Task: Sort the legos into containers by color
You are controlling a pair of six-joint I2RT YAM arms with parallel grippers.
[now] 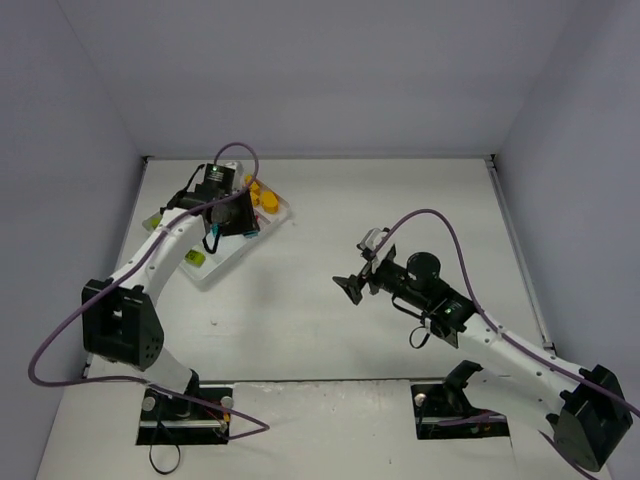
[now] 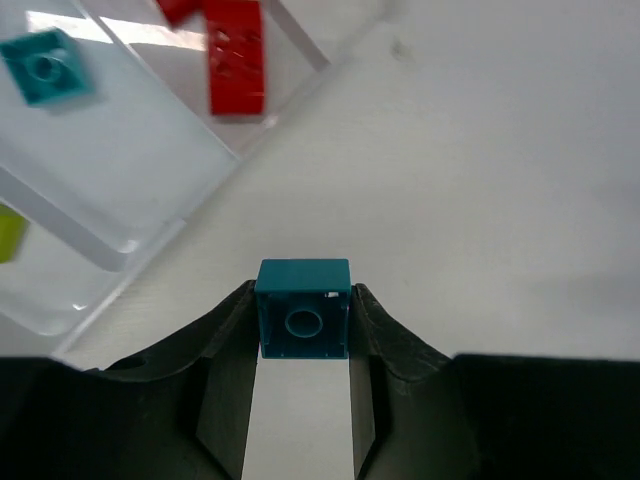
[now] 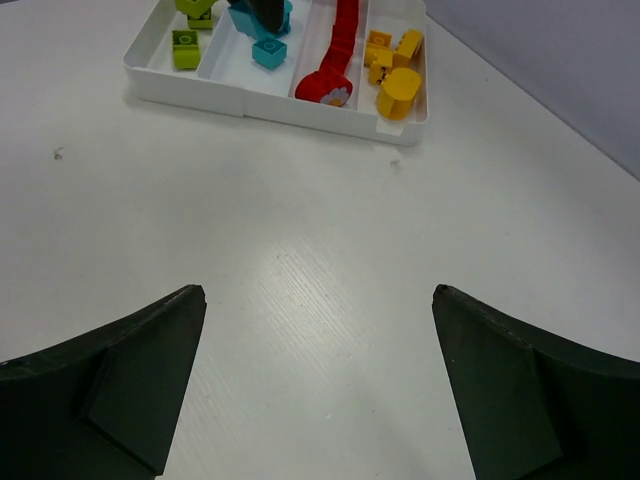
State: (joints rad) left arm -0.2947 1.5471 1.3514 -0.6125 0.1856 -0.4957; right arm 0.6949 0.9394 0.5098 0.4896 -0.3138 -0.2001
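White table (image 1: 340, 330), grey walls on three sides. We list:
- White tray (image 3: 240, 98), far left of the table, four compartments side by side. They hold in turn lime green bricks (image 3: 185, 50), teal bricks (image 3: 268, 52), red pieces (image 3: 335, 60) and orange-yellow bricks (image 3: 395, 75).
- Left gripper (image 2: 302, 295), at the tray's edge, jaws closed on a teal brick (image 2: 303, 325).
- Right gripper (image 3: 320, 340), over bare table and well apart from the tray, jaws spread wide, holding nothing.
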